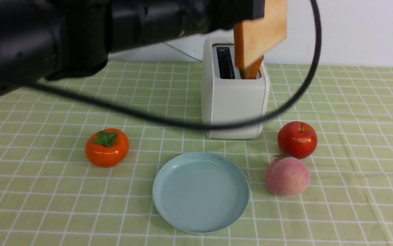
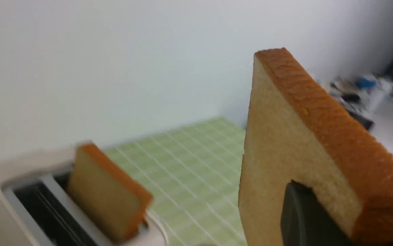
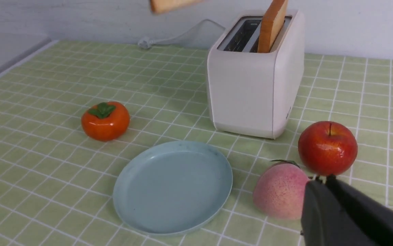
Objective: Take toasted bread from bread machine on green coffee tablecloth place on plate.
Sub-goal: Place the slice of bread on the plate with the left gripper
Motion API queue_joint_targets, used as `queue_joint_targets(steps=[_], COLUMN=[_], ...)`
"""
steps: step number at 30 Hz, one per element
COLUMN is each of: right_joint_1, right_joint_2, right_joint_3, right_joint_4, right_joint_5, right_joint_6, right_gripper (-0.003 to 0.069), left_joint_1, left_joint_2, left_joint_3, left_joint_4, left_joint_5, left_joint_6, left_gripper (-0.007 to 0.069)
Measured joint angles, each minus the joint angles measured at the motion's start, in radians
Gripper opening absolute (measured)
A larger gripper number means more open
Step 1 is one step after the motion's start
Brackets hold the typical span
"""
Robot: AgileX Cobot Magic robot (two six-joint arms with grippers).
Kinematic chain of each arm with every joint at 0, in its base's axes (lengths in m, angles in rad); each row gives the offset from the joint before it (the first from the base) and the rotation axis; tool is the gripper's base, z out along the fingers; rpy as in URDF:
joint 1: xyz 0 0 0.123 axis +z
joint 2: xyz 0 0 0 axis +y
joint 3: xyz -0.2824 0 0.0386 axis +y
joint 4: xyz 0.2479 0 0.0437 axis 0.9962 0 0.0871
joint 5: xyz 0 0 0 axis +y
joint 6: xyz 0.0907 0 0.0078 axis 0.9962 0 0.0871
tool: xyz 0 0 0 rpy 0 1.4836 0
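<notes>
My left gripper (image 1: pixel 249 12) is shut on one toasted bread slice (image 1: pixel 264 30) and holds it tilted in the air just above the bread machine (image 1: pixel 234 99). In the left wrist view one black finger (image 2: pixel 302 218) presses on the slice's face (image 2: pixel 285 143). The other slice (image 1: pixel 256 70) stands in the right slot; it also shows in the left wrist view (image 2: pixel 104 194) and the right wrist view (image 3: pixel 271 24). The empty plate (image 1: pixel 200 191) lies on the green tablecloth (image 1: pixel 46 205) in front of the machine. My right gripper (image 3: pixel 322 177) is shut and empty, high above the table.
An orange persimmon (image 1: pixel 107 147) sits left of the plate. A red apple (image 1: pixel 297 139) and a pink peach (image 1: pixel 287 176) sit to its right. A black cable (image 1: pixel 182 124) from my left arm hangs across the front view. The machine's white cord (image 3: pixel 182 34) runs behind it.
</notes>
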Motion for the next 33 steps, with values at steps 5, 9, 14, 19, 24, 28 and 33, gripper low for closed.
queue_joint_targets(steps=[5,9,14,19,24,28,33], right_joint_1=[0.0,0.0,0.0,0.0,0.0,0.0,0.0], right_joint_2=[0.0,0.0,0.0,0.0,0.0,0.0,0.0], right_joint_3=[0.0,0.0,0.0,0.0,0.0,0.0,0.0], right_joint_4=[0.011,0.016,0.026,0.026,0.026,0.026,0.026], right_joint_5=[0.025,0.025,0.018,0.022,0.021,0.001,-0.008], right_joint_6=[0.0,0.0,0.0,0.0,-0.022,-0.026,-0.028], right_gripper=[0.0001,0.0002,0.0003,0.0003,0.0003,0.0004,0.0008], left_joint_1=[0.0,0.0,0.001,0.001,0.001,0.002,0.002], left_joint_2=[-0.101,-0.036,0.064,0.112,0.114,0.127,0.166], left_joint_3=[0.307,0.387,0.355,0.345,0.344,0.344,0.341], left_joint_4=[0.042,-0.007,-0.049,-0.046,-0.002,0.041,0.073], left_joint_5=[0.076,0.016,-0.034,-0.026,-0.002,-0.001,-0.027], left_joint_6=[-0.038,-0.084,-0.182,-0.222,-0.292,-0.351,-0.405], left_gripper=[0.0088,0.0088,0.0088,0.0088,0.0088,0.009,0.0171])
